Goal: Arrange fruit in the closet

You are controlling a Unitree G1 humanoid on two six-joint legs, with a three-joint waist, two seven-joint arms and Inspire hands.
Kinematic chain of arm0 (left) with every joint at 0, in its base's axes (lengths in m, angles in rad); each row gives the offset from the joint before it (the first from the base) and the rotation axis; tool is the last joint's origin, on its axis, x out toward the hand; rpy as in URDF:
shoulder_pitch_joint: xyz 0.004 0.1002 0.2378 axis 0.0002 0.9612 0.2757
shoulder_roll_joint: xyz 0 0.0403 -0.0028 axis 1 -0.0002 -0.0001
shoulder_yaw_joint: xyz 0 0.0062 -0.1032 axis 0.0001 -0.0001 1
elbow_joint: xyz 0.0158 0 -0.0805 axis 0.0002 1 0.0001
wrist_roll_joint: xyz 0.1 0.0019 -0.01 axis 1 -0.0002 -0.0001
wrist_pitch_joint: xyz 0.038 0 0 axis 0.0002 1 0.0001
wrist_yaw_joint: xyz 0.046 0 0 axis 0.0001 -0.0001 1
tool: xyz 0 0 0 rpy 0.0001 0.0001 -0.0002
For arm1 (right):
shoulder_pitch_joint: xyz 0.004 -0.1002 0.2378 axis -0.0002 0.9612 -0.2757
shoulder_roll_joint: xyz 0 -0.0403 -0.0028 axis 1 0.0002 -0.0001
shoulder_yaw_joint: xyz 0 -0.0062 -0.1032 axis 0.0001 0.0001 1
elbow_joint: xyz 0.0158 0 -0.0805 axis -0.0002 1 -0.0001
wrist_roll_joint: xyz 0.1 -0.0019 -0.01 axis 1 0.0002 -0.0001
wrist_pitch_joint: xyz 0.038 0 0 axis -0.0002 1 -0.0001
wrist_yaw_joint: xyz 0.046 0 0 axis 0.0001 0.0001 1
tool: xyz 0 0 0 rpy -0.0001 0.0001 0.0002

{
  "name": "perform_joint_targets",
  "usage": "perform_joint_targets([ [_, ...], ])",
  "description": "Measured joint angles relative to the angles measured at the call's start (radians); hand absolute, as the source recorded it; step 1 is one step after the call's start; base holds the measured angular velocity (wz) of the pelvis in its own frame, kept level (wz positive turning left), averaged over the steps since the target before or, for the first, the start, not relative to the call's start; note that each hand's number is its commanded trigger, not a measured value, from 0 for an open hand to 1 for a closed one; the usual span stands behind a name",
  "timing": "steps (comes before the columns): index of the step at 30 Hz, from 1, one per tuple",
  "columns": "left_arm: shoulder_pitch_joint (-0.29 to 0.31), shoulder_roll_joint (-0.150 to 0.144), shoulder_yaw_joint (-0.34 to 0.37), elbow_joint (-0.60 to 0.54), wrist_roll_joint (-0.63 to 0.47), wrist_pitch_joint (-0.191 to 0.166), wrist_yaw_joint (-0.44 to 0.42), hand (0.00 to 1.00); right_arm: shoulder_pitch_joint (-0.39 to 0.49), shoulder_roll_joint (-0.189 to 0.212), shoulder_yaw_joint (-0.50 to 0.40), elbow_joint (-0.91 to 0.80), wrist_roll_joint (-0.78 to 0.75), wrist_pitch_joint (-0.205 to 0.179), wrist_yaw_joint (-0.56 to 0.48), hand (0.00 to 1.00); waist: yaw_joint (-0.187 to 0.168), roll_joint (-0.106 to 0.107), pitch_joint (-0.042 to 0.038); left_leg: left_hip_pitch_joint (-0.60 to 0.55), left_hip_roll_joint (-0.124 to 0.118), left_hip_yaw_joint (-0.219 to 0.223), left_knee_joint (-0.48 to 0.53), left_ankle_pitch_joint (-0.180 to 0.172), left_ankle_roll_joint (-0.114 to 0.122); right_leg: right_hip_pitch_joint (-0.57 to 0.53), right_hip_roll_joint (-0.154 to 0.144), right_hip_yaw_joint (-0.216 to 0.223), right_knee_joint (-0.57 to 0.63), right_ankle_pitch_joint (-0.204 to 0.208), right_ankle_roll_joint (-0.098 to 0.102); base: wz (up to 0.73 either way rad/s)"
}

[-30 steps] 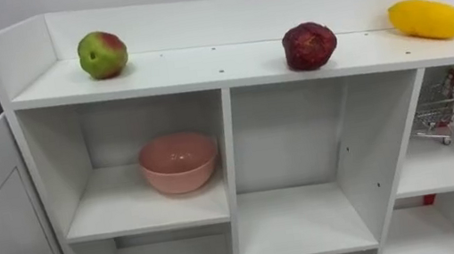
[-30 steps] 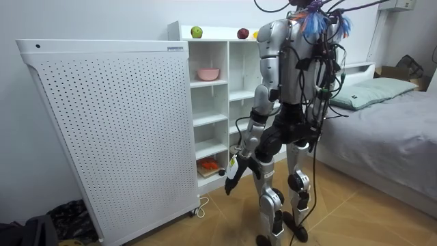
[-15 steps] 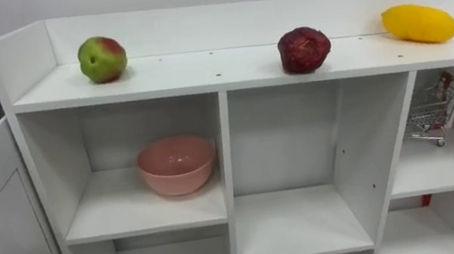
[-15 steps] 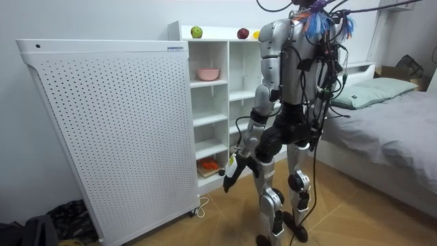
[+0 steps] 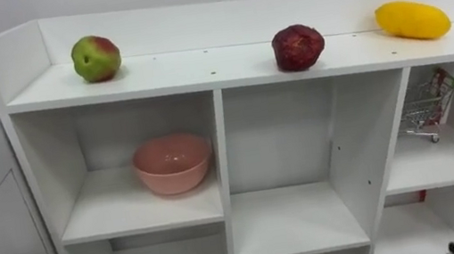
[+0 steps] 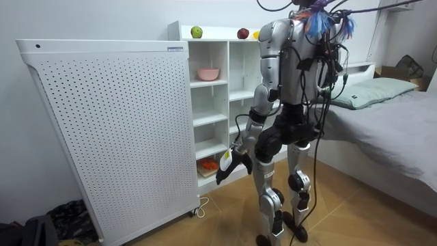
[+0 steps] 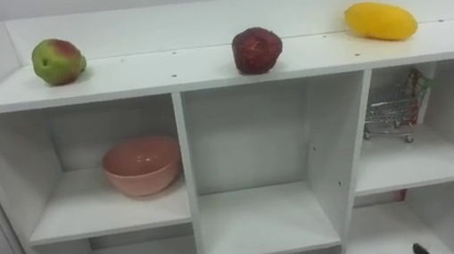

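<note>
The robot stands facing the white closet (image 5: 200, 70), with a tall perforated panel (image 6: 116, 130) at 9 o'clock of it in the room view and a bed (image 6: 389, 116) at 3 o'clock. Three fruits sit well apart on the closet's top board: a green-red apple (image 5: 96, 58) at 10 o'clock in the eye view, a dark red fruit (image 5: 298, 47) near 1 o'clock and a yellow mango (image 5: 413, 20) at 2 o'clock.

A pink bowl (image 5: 173, 163) rests in the upper left compartment. A small toy cart (image 5: 424, 120) stands in the upper right one, at 3 o'clock.

The left hand (image 6: 227, 166) hangs low beside the lower shelves — fingers loose and nearly straight, holding nothing. The right hand (image 7: 420, 251) shows as a dark tip at 5 o'clock — its state cannot be told.
</note>
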Motion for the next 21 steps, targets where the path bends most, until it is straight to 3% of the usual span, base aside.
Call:
perform_joint_targets([
  [5, 0.002, 0.0, -0.001, -0.017, 0.0, -0.006, -0.001, 0.0, -0.002, -0.001, -0.001, -0.146, -0.011, -0.038, -0.017, 0.0, 0.009, 0.005, -0.004, -0.005, 0.004, -0.001, 0.002, 0.0, 0.0, -0.003, 0.0, 0.0, 0.0, 0.0, 0.0, 0.0],
  [11, -0.003, -0.005, -0.002, -0.021, 0.0, -0.008, -0.001, 0.0, -0.025, -0.004, 0.0, -0.261, -0.011, -0.078, -0.044, 0.0, 0.009, 0.024, -0.0079, -0.014, 0.004, -0.004, 0.0, 0.0, 0.0, -0.007, 0.0, -0.001, 0.002, 0.001, -0.002, 0.01],
  [16, -0.004, -0.004, -0.032, -0.021, 0.001, -0.008, 0.0, 0.0, -0.036, -0.018, 0.008, -0.304, -0.019, -0.078, -0.054, 0.0, 0.011, 0.028, -0.0084, -0.016, 0.001, -0.007, 0.006, 0.001, 0.0, -0.01, 0.0, 0.001, 0.002, 0.001, -0.002, 0.01],
  [21, 0.0, -0.005, -0.049, -0.031, 0.02, -0.007, -0.021, 0.0, -0.144, -0.045, 0.015, -0.349, -0.036, -0.08, -0.08, 0.0, 0.009, 0.022, -0.0104, -0.017, 0.0, -0.006, 0.005, 0.001, 0.001, -0.015, -0.001, 0.008, 0.002, 0.001, -0.002, -0.01],
])
